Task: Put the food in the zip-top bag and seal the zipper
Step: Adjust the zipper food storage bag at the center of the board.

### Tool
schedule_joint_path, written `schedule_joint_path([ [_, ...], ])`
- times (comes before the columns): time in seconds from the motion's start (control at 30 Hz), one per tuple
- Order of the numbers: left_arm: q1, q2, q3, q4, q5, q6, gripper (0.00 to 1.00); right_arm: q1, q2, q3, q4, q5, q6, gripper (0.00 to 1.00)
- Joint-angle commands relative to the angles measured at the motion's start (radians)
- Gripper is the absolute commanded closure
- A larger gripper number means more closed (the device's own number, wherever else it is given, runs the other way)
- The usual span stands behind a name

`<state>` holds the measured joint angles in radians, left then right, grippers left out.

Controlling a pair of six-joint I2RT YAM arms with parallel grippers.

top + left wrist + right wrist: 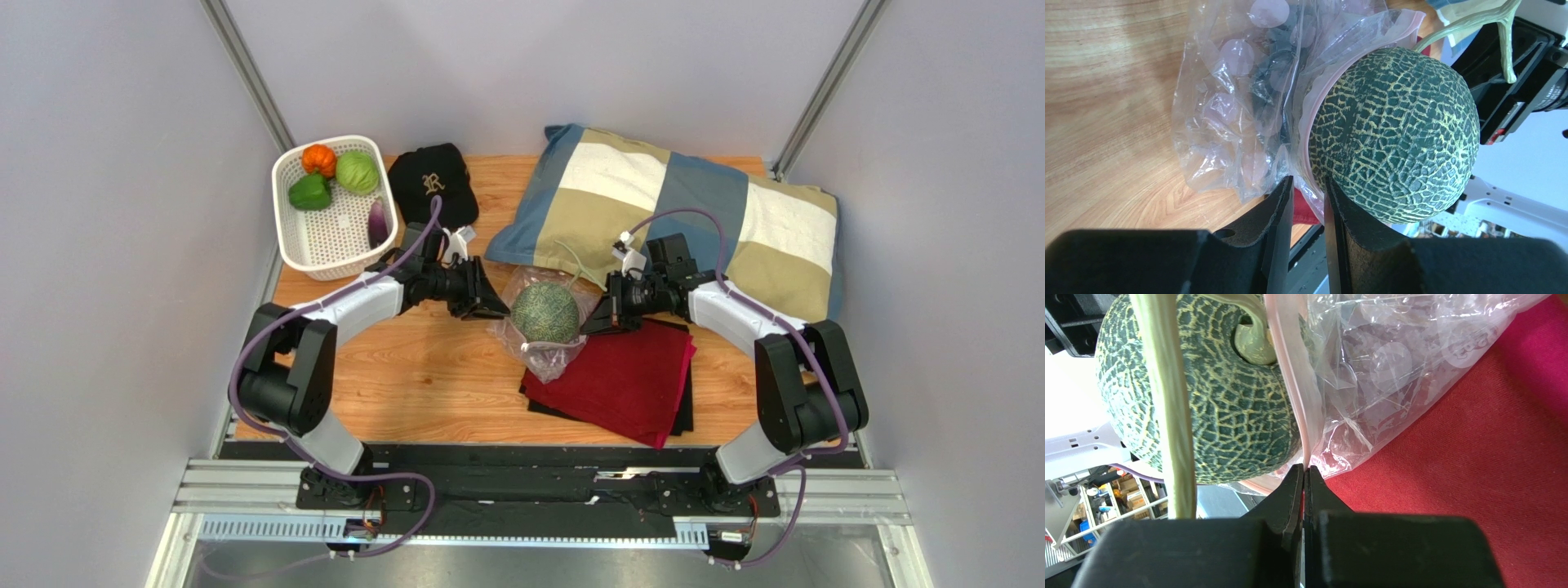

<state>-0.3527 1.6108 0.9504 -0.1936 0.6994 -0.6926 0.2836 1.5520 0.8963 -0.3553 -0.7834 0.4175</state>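
**A:** What's on the left?
**B:** A white basket (321,251) at the table's (405,380) far corner. It holds the pumpkin (319,159), cabbage (357,172), pepper (309,192) and eggplant (378,223).
**A:** The left end effector (1309,184)?
**B:** Its fingers are slightly apart, and the rim of the zip-top bag (1229,110) runs between them (gripped or not, I cannot tell).
**A:** The melon (1395,135)?
**B:** It's mid-table, in the bag's mouth, with the zipper (1290,373) hugging its side.
**A:** And the right?
**B:** The right end effector (1304,471) is pressed together on the zipper. A red cloth (1475,478) is under the bag.

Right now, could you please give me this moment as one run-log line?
melon in mouth of zip-top bag | right tool shut on zipper | left tool slightly open astride zipper
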Motion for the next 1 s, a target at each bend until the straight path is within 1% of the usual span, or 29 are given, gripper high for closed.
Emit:
schedule_joint_path([
  [0.0,0.004,0.012,-0.018,0.135,0.083,-0.067,0.67,-0.001,-0.018,-0.008,0.035,0.001,-0.025,1.00],
  [0.17,0.006,0.043,-0.053,0.210,0.118,-0.130,0.68,-0.001,-0.009,-0.011,0.039,-0.004,-0.028,1.00],
  [0.2,0.006,0.047,-0.056,0.244,0.126,-0.142,0.69,-0.001,-0.007,-0.011,0.039,-0.004,-0.029,1.00],
  [0.27,0.006,0.064,-0.058,0.255,0.130,-0.154,0.71,-0.001,-0.007,-0.013,0.038,-0.004,-0.032,1.00],
  [0.33,0.008,0.077,-0.052,0.253,0.130,-0.151,0.77,-0.001,-0.009,-0.011,0.038,-0.004,-0.031,1.00],
  [0.37,0.008,0.078,-0.047,0.250,0.132,-0.150,0.88,0.000,-0.009,-0.010,0.038,-0.004,-0.032,1.00],
  [0.43,0.008,0.072,-0.042,0.231,0.130,-0.140,0.99,0.000,-0.010,-0.005,0.032,-0.002,-0.032,1.00],
  [0.53,0.017,0.029,-0.033,0.198,0.121,-0.099,1.00,-0.001,-0.020,0.013,0.023,-0.002,-0.037,1.00],
  [0.57,0.018,0.014,-0.026,0.159,0.109,-0.085,1.00,-0.001,-0.023,0.019,0.015,0.001,-0.036,1.00],
  [0.6,0.018,-0.005,-0.018,0.098,0.098,-0.037,1.00,-0.001,-0.038,0.027,0.007,0.003,-0.036,1.00],
  [0.63,0.018,-0.046,-0.009,0.067,0.088,-0.012,1.00,-0.001,-0.046,0.036,0.003,0.004,-0.033,1.00],
  [0.67,0.018,-0.069,0.011,0.034,0.054,0.016,1.00,-0.001,-0.058,0.052,-0.010,0.004,-0.031,1.00],
  [0.7,0.018,-0.116,0.020,-0.036,0.031,0.075,1.00,-0.001,-0.082,0.062,-0.014,0.009,-0.026,1.00],
  [0.8,0.017,-0.204,0.068,-0.145,-0.049,0.149,1.00,-0.001,-0.124,0.108,-0.037,0.018,-0.016,1.00],
  [0.83,0.015,-0.222,0.079,-0.167,-0.061,0.191,1.00,0.000,-0.145,0.119,-0.046,0.021,-0.010,1.00],
  [0.97,-0.012,-0.282,0.168,-0.277,-0.136,0.271,1.00,0.008,-0.179,0.179,-0.085,0.009,0.023,1.00],
])
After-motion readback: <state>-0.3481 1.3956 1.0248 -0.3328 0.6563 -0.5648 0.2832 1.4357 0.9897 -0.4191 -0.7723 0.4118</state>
